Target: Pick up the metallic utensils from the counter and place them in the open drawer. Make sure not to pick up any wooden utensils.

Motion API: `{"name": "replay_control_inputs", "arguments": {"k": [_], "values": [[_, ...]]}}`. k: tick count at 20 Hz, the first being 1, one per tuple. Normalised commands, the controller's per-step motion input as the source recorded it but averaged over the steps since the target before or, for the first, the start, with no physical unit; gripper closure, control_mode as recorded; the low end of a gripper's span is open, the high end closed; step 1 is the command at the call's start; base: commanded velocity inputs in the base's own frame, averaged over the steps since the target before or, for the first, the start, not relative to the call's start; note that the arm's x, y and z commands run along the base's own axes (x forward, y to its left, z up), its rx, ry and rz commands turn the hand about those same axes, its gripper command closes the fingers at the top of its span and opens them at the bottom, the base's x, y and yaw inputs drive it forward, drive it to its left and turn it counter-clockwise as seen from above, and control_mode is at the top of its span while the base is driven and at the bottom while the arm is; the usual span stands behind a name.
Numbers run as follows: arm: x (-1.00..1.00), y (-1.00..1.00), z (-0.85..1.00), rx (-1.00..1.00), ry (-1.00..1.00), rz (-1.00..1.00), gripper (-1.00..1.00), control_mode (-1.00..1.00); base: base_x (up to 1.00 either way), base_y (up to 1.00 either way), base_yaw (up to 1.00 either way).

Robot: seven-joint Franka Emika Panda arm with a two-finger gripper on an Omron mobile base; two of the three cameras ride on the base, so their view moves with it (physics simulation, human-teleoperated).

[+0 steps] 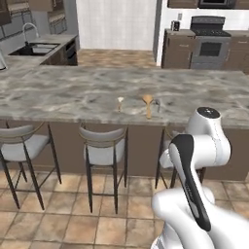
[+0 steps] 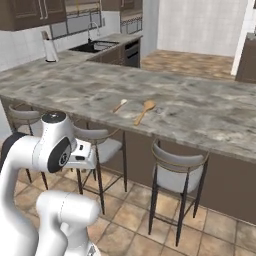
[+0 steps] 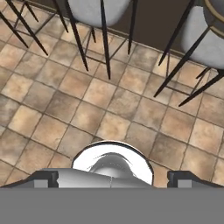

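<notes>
Our two-finger gripper [image 3: 112, 177] hangs with its small dark tips spread as wide as they go, nothing between them, pointing down at the tan tiled floor [image 3: 52, 100] beside the black metal legs of the grey-cushioned bar stools [image 3: 103, 39]. In the base views our white arm [image 1: 194, 160] is folded low, on the stool side of the island and well apart from anything we must grasp.

The utensils lie together near the front edge of the long grey-beige marbled stone counter [image 1: 73, 92]. We can see the larger tan wooden spoon with the round bowl [image 2: 144, 111] and, just beside it, the smaller thin wooden piece with a pale head [image 2: 120, 105]. Next to the big spoon lies a faint grey shape [image 1: 158, 104] that we take for the steel-bladed knife, though it is too small to be sure. We cannot make out the open drawer from here.

We judge the knife light, stiff and thin, lying flat, with a slippery blade; we would take it across the handle, from above, jaws narrowed first so they do not catch the spoon.

The stone top offers wide open room above. The counter's front edge and the stools beneath it crowd any low approach, so we should rise first.
</notes>
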Motion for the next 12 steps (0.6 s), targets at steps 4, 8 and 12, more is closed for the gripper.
{"name": "replay_control_inputs", "arguments": {"k": [4, 8, 12], "values": [[0.00, 0.00, 0.00, 0.00, 0.00, 0.00, -1.00, 1.00, 0.57, 0.21, -0.22], [0.00, 0.00, 0.00, 0.00, 0.00, 0.00, -1.00, 1.00, 0.62, 0.15, -0.12], [0.00, 0.00, 0.00, 0.00, 0.00, 0.00, -1.00, 1.00, 0.52, 0.00, -0.17]]}}
